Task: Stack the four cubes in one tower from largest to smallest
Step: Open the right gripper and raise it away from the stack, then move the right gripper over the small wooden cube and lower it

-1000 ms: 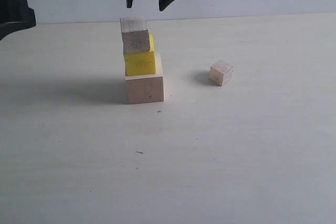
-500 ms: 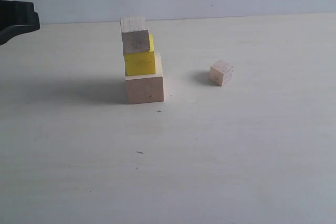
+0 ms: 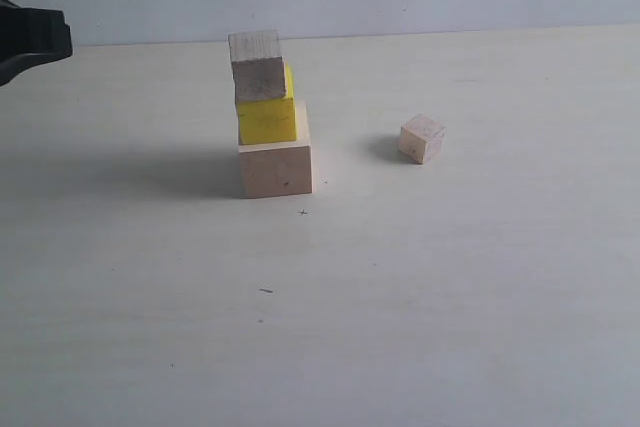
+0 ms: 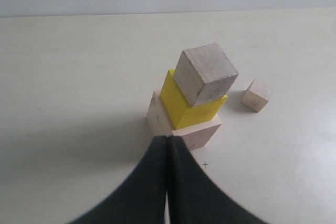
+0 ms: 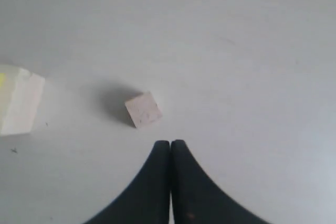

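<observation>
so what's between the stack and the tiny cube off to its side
Nothing: in the exterior view only bare table separates the three-cube stack from the tiny cube, apart from that cube's shadow.

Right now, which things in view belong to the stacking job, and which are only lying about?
Belong to the job:
large pale wood cube, bottom of the stack
yellow cube, on it
medium wood cube, on top
tiny wood cube, alone on the table

Lying about:
only small dark specks on the table
</observation>
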You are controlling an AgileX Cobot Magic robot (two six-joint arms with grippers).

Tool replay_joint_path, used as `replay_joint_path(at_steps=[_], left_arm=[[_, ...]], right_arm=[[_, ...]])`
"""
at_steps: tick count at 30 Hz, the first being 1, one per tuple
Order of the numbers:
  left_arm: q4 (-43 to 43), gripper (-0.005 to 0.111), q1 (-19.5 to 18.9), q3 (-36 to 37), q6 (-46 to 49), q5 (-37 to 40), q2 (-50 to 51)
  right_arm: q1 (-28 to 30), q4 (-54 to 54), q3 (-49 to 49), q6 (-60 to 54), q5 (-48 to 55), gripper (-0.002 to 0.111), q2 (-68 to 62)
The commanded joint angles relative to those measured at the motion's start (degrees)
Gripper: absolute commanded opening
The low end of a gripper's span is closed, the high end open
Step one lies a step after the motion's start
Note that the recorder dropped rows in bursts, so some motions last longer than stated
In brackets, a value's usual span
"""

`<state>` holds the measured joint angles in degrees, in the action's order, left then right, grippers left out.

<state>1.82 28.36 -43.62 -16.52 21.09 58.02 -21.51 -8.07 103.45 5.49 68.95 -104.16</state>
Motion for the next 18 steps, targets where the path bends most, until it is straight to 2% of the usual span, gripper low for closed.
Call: replay_joint_path(at_steps=[1, 8, 14, 18], left_arm=[[0.79, 0.0, 0.29, 0.37, -0.06, -0.19, 0.04], [4.65, 0.0, 0.29, 0.37, -0.06, 0.14, 0.04], [5.09, 0.0, 0.29, 0.37, -0.06, 2.8, 0.04], [5.09, 0.0, 0.29, 0.37, -0.06, 4.8, 0.04]], right_arm=[[1.91, 0.88, -12.13, -4.19, -5.06, 0.0, 4.94], [5.91, 2.08, -22.68, -6.41, -12.69, 0.0, 5.07], [6.37, 2.04, -21.65, -14.33, -17.64, 0.0, 2.44], [6.37, 1.69, -20.0, -14.52, -19.47, 0.0, 0.62]])
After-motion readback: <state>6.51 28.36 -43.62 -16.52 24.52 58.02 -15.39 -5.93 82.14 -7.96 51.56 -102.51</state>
